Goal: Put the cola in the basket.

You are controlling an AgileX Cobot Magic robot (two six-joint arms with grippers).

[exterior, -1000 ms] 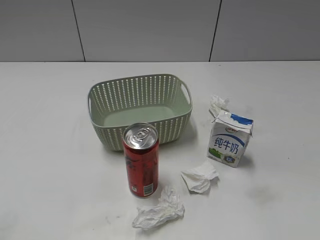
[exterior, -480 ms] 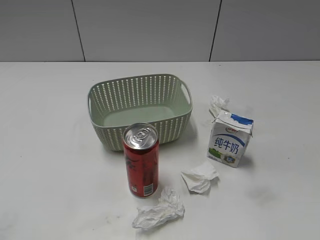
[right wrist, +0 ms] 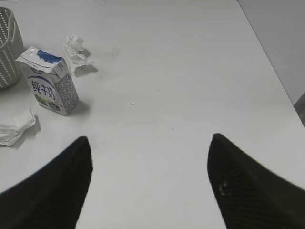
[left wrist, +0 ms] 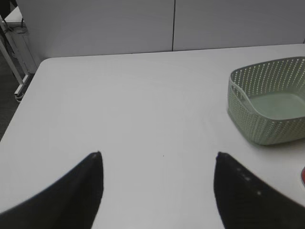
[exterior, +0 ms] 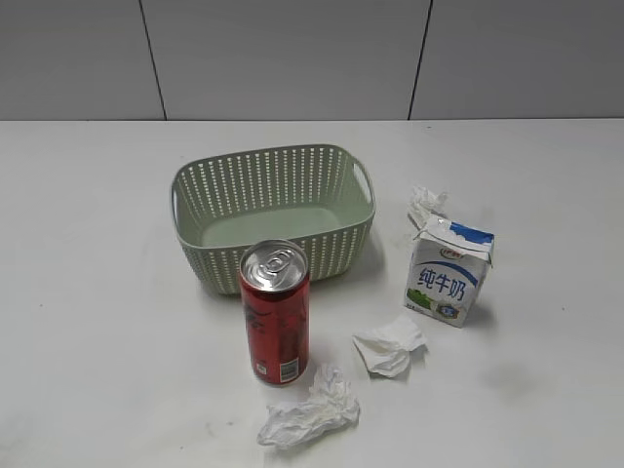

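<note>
Both grippers' fingers [left wrist: 71, 191] [right wrist: 248, 186] spread wide, holding nothing.

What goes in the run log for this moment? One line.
can: upright, outside basket | left gripper: open | right gripper: open

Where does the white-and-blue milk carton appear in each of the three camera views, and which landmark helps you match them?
Exterior view: the white-and-blue milk carton stands right of centre, upright.
Left wrist view: not in it.
Right wrist view: the carton stands upper left.
Shared landmark: the pale green perforated plastic basket, left of the carton in both views that show it, and at the right in the left wrist view.
</note>
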